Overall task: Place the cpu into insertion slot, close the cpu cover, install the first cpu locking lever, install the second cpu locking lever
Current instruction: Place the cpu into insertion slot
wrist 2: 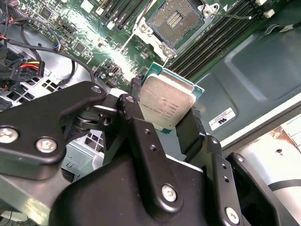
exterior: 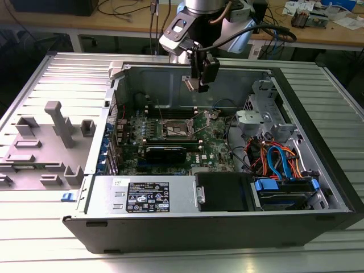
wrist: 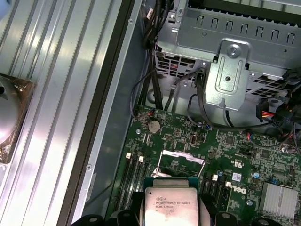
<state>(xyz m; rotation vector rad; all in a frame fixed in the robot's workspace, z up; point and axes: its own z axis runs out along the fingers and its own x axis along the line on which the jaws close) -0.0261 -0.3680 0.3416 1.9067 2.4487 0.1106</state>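
ARM HOLDS CHIP OVER OPEN MACHINE: The robot arm's gripper (exterior: 194, 84) hung above the open computer case (exterior: 216, 230). Its black fingers (wrist 2: 135, 90) were clamped on opposite edges of the cpu (wrist 2: 165, 101), whose metal top faced both wrist cameras. In the exterior view the chip was held in the air near the case's far wall, well clear of the green motherboard (exterior: 219, 145) below. The insertion slot (wrist 2: 175, 19) lay uncovered near the middle of the board, its dark contacts exposed. The cpu cover (wrist: 181, 157) stood raised at one edge of the slot.
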